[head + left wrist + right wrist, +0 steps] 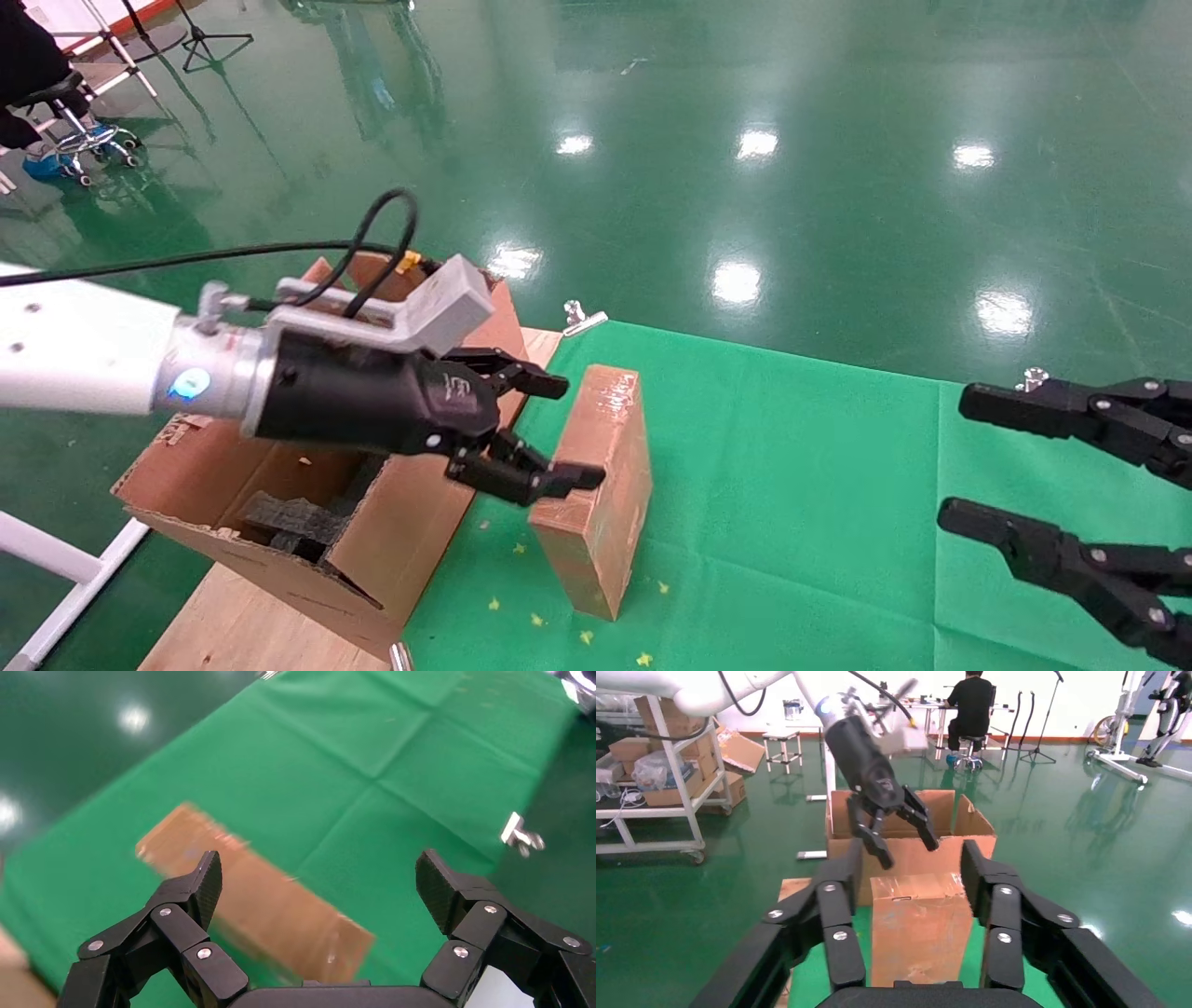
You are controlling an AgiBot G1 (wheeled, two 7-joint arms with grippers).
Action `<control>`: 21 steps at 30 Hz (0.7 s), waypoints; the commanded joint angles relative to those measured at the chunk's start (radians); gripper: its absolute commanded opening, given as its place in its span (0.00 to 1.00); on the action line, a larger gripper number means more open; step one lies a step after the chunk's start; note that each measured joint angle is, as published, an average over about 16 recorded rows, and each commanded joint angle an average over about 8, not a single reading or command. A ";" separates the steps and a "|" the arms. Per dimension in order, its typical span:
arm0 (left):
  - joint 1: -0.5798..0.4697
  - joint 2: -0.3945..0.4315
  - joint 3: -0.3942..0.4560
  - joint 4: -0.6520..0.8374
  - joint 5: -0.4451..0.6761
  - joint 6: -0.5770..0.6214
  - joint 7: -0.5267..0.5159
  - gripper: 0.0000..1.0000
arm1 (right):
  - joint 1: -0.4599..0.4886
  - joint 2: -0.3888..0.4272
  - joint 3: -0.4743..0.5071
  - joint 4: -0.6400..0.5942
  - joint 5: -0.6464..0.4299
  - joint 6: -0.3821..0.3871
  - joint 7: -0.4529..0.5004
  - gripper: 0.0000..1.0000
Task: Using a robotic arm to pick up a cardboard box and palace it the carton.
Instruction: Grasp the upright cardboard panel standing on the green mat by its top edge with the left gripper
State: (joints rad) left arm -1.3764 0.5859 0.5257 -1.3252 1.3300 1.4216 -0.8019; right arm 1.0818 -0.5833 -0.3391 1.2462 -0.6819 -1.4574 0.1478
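**Still before the grasp: box not yet lifted**

So far nothing is moved. The cardboard box (596, 485) stands on its edge on the green cloth (819, 503), just beside the carton (307, 494), at its 3 o'clock. The left gripper (563, 433) of the robotic arm (84, 359) hovers at the box's upper edge, fingers apart, holding nothing. The right gripper (959, 461) is closing. Grasping, lifting and placing in the carton all remain.
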 commanded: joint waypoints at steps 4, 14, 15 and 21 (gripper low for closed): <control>-0.114 0.057 0.074 -0.015 0.171 0.009 -0.271 1.00 | 0.000 0.000 0.000 0.000 0.000 0.000 0.000 0.00; -0.270 0.232 0.204 0.012 0.386 0.112 -0.589 1.00 | 0.000 0.000 0.000 0.000 0.000 0.000 0.000 0.00; -0.280 0.247 0.217 0.017 0.403 0.120 -0.611 1.00 | 0.000 0.000 0.000 0.000 0.000 0.000 0.000 0.00; -0.310 0.316 0.270 0.050 0.454 0.132 -0.693 1.00 | 0.000 0.000 0.000 0.000 0.000 0.000 0.000 0.00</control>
State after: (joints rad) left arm -1.6799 0.8942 0.7914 -1.2742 1.7770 1.5513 -1.4793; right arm 1.0818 -0.5833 -0.3392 1.2462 -0.6818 -1.4574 0.1477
